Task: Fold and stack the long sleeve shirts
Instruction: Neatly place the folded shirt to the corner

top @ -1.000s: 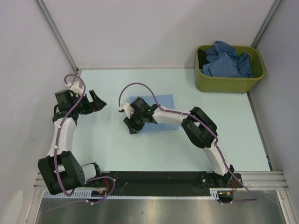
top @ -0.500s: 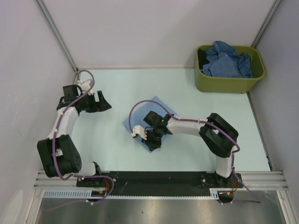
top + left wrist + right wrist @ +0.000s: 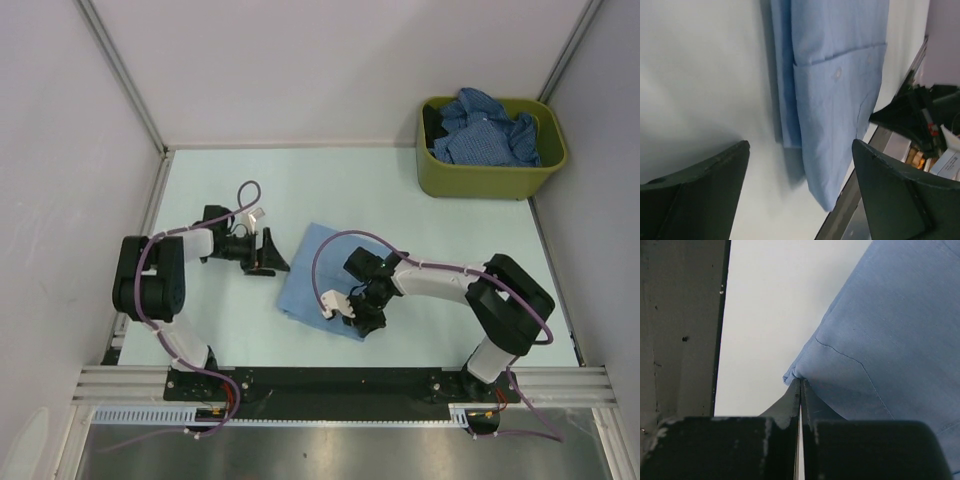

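Note:
A folded light blue long sleeve shirt [image 3: 312, 272] lies on the pale table, turned at an angle. My right gripper [image 3: 368, 325] sits at the shirt's near corner. In the right wrist view its fingers [image 3: 800, 382] are pressed together, with that corner of the shirt [image 3: 890, 330] bunched at their tips. My left gripper [image 3: 277, 255] stands open just off the shirt's left edge, holding nothing. In the left wrist view the gripper [image 3: 800, 167] frames the shirt's [image 3: 835, 75] hanging corner and bare table. Darker blue patterned shirts [image 3: 487, 128] fill the bin.
The olive-green bin [image 3: 490, 178] stands at the back right corner against the wall. Grey walls close in the table on the left, back and right. The black base rail [image 3: 330, 385] runs along the near edge, close to the shirt's near corner.
My right gripper has shut and moved toward the near edge, and the light blue shirt has shifted and turned with it. The left arm has swung in from the far left to the shirt's edge.

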`<state>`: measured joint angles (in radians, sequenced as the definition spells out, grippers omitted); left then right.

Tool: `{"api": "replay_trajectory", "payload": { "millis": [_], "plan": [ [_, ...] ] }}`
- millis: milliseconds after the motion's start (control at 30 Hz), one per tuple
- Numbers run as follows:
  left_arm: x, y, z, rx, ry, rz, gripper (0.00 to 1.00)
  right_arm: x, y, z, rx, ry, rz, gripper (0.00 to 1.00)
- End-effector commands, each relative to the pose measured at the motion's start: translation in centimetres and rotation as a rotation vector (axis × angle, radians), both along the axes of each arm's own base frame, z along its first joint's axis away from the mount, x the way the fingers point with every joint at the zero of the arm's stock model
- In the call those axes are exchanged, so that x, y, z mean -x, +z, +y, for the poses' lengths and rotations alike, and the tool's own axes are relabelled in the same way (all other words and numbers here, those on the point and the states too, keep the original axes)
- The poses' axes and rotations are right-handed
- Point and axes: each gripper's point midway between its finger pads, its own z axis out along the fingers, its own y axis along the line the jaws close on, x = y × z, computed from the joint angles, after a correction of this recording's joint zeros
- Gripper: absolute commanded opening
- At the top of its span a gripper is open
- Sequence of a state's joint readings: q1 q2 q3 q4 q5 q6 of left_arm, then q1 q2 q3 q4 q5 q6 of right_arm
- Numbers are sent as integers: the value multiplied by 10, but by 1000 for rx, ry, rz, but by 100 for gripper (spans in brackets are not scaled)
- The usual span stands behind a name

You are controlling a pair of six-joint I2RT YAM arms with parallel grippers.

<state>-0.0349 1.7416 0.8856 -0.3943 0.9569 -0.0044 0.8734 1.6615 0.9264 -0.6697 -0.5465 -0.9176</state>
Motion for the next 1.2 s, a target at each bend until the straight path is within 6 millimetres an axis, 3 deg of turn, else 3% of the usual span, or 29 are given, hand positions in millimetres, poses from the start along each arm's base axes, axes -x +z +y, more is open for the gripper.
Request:
{"api": "replay_trajectory", "payload": {
  "millis": [0, 133, 333, 500, 600, 767, 833, 867, 900, 933, 1033, 1100, 1167],
  "plan": [
    [-31, 7, -15, 104, 72, -61, 89, -1, -39, -93, 349, 11, -38, 0],
    [-41, -11, -30, 70, 80, -31, 87, -5, -50, -108, 382, -27, -16, 0],
    [-23, -46, -61, 50, 55, 80, 82, -23, -45, -107, 389, -108, 32, 0],
    [-14, -59, -76, 70, 40, 160, 75, -28, -43, -104, 387, -124, 44, 0],
    [-11, -59, -83, 81, 27, 170, 67, -31, -42, -99, 380, -140, 52, 0],
    [-15, -47, -80, 84, 20, 129, 30, -33, -40, -95, 384, -166, 64, 6],
    [-14, -41, -77, 92, 16, 146, 4, -33, -37, -93, 377, -182, 66, 19],
    [-14, -39, -75, 90, -1, 134, 0, -36, -35, -91, 368, -195, 62, 32],
    [-22, -33, -75, 86, -15, 98, 0, -36, -32, -89, 363, -203, 61, 39],
    [-11, -36, -69, 54, -41, 134, 0, -38, -28, -88, 356, -225, 59, 46],
    [-9, -29, -53, -15, -58, 119, 0, -46, -12, -85, 330, -286, 69, 72],
    [-13, -21, -37, -79, -37, 115, 0, -61, 0, -83, 287, -361, 79, 99],
    [-21, -17, -23, -149, -37, 71, 0, -68, 11, -85, 267, -428, 104, 100]
  ]
}}
